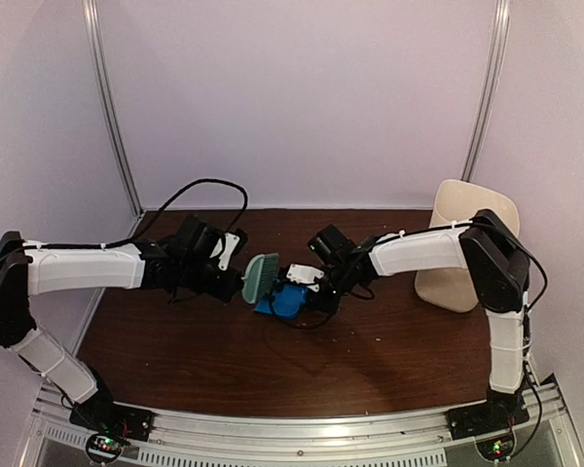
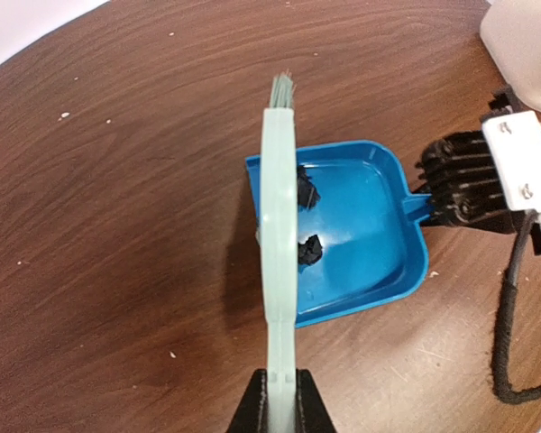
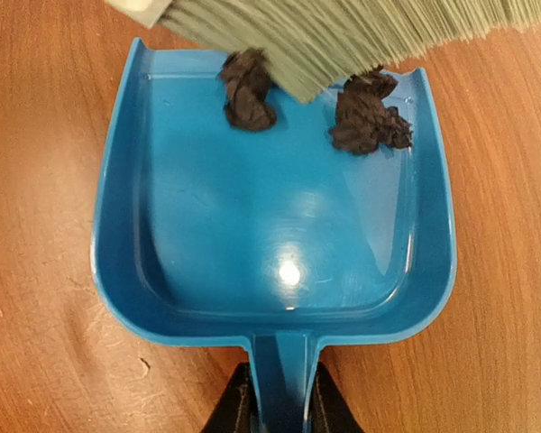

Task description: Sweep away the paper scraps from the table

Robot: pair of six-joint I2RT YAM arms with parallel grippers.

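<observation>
A blue dustpan (image 1: 284, 302) is held above the dark wood table (image 1: 224, 350) near its middle. My right gripper (image 3: 282, 401) is shut on its handle. My left gripper (image 2: 280, 401) is shut on the handle of a pale green brush (image 2: 278, 225). The brush bristles (image 3: 343, 36) rest at the pan's open mouth. Two black paper scraps (image 3: 249, 90) (image 3: 370, 113) sit just inside the pan (image 3: 279, 225), touching the bristles. They also show in the left wrist view (image 2: 307, 191) (image 2: 310, 250). No pink, blue or white scraps are in view.
A beige container (image 1: 464, 243) stands at the back right, close behind the right arm. A black cable (image 2: 514, 343) hangs from the right wrist. Tiny pale crumbs speckle the wood. A silver rail (image 1: 302, 428) runs along the front edge.
</observation>
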